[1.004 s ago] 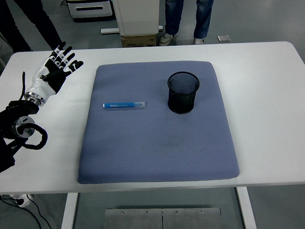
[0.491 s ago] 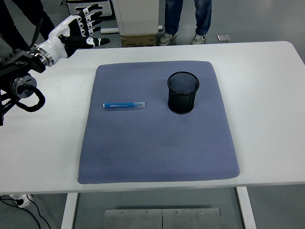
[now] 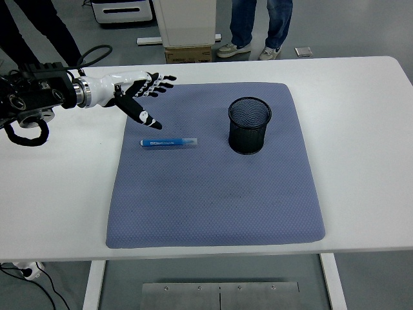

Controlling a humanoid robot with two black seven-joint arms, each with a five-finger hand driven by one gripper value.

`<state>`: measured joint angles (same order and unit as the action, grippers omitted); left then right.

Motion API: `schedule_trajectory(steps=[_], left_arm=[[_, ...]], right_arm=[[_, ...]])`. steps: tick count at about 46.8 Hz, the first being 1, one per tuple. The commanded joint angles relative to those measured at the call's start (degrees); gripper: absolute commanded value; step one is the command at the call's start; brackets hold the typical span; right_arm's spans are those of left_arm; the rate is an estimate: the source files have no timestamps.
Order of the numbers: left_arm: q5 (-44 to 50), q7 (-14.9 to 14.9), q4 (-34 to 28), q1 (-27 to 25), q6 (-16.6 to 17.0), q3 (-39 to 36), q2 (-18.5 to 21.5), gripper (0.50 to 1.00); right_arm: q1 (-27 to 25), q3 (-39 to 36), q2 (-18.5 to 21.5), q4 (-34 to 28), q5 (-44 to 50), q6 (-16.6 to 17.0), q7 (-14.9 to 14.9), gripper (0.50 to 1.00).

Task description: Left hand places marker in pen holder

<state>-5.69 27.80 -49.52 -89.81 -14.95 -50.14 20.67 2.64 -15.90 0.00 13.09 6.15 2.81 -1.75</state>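
Observation:
A blue marker (image 3: 168, 142) with a clear cap lies flat on the blue-grey mat (image 3: 213, 194), left of centre, pointing left to right. A black mesh pen holder (image 3: 248, 125) stands upright on the mat to the marker's right. My left hand (image 3: 143, 97) reaches in from the left edge, hovering above the mat's far left corner, just beyond the marker. Its fingers are spread and hold nothing. The right arm does not show.
The mat lies on a white table (image 3: 361, 116). A person's legs (image 3: 261, 26) stand beyond the far edge, beside a white cabinet (image 3: 184, 22) and a cardboard box. Another person's dark legs (image 3: 39, 29) show at the top left.
My left arm has swung from the table's left side up and then rightward, so the open hand now hangs over the mat's far left corner near the marker. Marker and holder have not moved.

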Motion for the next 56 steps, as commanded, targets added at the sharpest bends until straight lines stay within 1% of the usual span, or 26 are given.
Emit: schedule_trajectory(steps=[1, 5, 10, 12, 19, 24, 28, 29, 34, 36, 41, 43, 44, 51, 54, 56], left_arm=[[-5.5, 0.0, -1.9, -1.2, 0.1, -2.8, 0.0, 1.000], [-8.8, -0.2, -3.0, -2.1, 0.2, -2.9, 0.0, 1.000], [-10.5, -0.3, -3.0, -2.9, 0.4, -3.8, -0.1, 1.000], [-12.1, -0.4, -3.0, -3.8, 0.4, -4.5, -1.2, 1.000], [-16.0, -0.5, -2.8, -4.1, 1.0, -4.4, -3.1, 1.000], [-16.7, -0.5, -2.8, -4.0, 2.9, -4.2, -4.1, 1.000], [-16.8, -0.5, -2.6, -3.9, 3.8, -4.2, -4.8, 1.000], [-16.9, -0.5, -2.2, -3.7, 4.2, -4.2, -5.9, 1.000], [-17.2, -0.6, 0.6, -3.4, 4.8, -4.0, -8.2, 1.000], [-17.6, -1.2, 1.2, -3.2, 4.8, -4.0, -8.9, 1.000], [-18.5, -4.2, 1.7, -3.1, 4.8, -4.0, -10.5, 1.000], [-18.6, -4.7, 1.7, -3.1, 4.8, -4.0, -10.7, 1.000], [-18.6, -5.3, 2.0, -3.1, 4.8, -4.0, -11.6, 1.000], [-18.6, -5.7, 2.1, -3.4, 4.1, -4.0, -12.3, 1.000], [-18.6, -8.0, 2.1, -3.9, 3.0, -4.0, -12.5, 1.000], [-18.6, -8.7, 2.1, -3.9, 1.9, -3.8, -12.5, 1.000]], right_arm=[[0.0, 0.0, 0.0, 0.0, 0.0, 0.0, 0.0, 1.000], [0.0, 0.0, 0.0, 0.0, 0.0, 0.0, 0.0, 1.000], [0.0, 0.0, 0.0, 0.0, 0.0, 0.0, 0.0, 1.000], [0.0, 0.0, 0.0, 0.0, 0.0, 0.0, 0.0, 1.000], [0.0, 0.0, 0.0, -0.1, 0.0, 0.0, 0.0, 1.000], [0.0, 0.0, 0.0, 0.0, 0.0, 0.0, 0.0, 1.000], [0.0, 0.0, 0.0, 0.0, 0.0, 0.0, 0.0, 1.000], [0.0, 0.0, 0.0, 0.0, 0.0, 0.0, 0.0, 1.000], [0.0, 0.0, 0.0, 0.0, 0.0, 0.0, 0.0, 1.000], [0.1, 0.0, 0.0, 0.0, 0.0, 0.0, 0.0, 1.000], [0.0, 0.0, 0.0, 0.0, 0.0, 0.0, 0.0, 1.000], [0.0, 0.0, 0.0, -0.1, 0.0, 0.0, 0.0, 1.000], [0.0, 0.0, 0.0, 0.0, 0.0, 0.0, 0.0, 1.000], [0.0, 0.0, 0.0, 0.0, 0.0, 0.0, 0.0, 1.000], [0.0, 0.0, 0.0, 0.0, 0.0, 0.0, 0.0, 1.000], [0.0, 0.0, 0.0, 0.0, 0.0, 0.0, 0.0, 1.000]])
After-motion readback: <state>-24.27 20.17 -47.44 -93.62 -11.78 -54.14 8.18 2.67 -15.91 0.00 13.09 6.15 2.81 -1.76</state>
